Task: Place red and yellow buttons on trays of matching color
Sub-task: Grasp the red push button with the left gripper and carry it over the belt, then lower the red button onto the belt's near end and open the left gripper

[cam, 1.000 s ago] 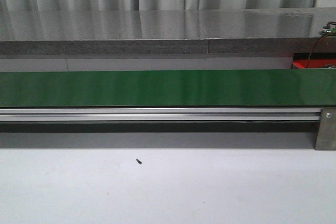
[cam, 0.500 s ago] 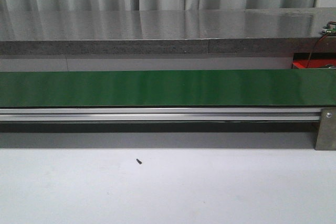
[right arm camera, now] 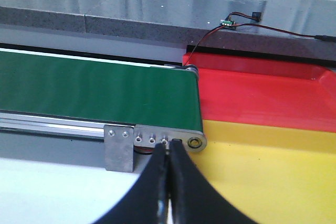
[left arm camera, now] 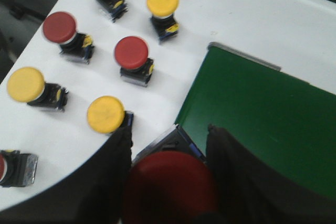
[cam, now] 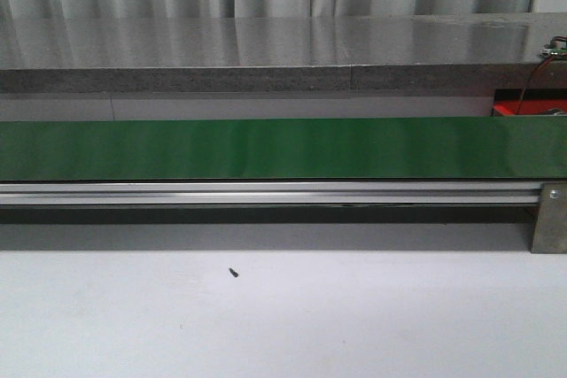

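Left wrist view: dark fingers grip a red domed push-button beside the green belt; next, I judge, release onto it. Right fingers pinched together, empty.

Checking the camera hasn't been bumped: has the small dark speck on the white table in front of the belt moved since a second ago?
No. The speck lies at the same spot below the belt's metal rail.
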Tool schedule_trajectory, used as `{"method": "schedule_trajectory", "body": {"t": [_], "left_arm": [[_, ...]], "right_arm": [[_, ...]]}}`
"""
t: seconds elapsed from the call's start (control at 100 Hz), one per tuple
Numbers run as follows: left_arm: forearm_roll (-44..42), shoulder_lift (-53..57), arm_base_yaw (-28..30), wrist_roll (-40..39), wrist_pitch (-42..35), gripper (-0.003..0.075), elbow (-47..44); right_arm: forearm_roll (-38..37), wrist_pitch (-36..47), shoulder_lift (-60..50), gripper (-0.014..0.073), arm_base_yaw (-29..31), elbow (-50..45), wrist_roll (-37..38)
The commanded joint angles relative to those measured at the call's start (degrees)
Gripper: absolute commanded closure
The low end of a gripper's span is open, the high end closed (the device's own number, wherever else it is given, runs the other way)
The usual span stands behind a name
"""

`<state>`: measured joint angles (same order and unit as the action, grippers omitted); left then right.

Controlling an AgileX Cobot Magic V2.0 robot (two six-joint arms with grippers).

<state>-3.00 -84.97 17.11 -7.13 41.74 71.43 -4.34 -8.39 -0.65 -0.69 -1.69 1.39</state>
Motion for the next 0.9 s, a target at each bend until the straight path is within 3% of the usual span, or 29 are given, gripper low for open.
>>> {"method": "schedule_trajectory", "body": {"t": [0.0, 0.42, 0.65, 0.79, 0.89], "left_arm": [[0.4, 0.5, -2.2, 0.7, -2.1, 0.0739, 3.2], [3.0, -8.7, -6.1, 2.3, -1.2, 0.0739, 5.1], [9.7, -11.6, -6.1, 8.6, -0.6, 0.0720, 5.3], [11.8, -11.9, -6.1, 11.1, -0.2, 0.0544, 5.3], [11.8, -11.9, -6.1, 11.5, -0.1, 0.0305, 5.4]], "right_arm": [[0.0, 4.9, -1.0, 0.0690, 0.4, 1.1, -0.2], [0.0, 4.9, -1.0, 0.0690, 0.4, 1.1, -0.2], [0.0, 4.9, -1.0, 0.0690, 0.4, 1.1, -0.2], [0.0, 4.9, -1.0, 0.0690, 0.4, 1.1, -0.2], [0.0, 4.9, -1.0, 0.0690, 0.4, 1.1, -0.2]]}}
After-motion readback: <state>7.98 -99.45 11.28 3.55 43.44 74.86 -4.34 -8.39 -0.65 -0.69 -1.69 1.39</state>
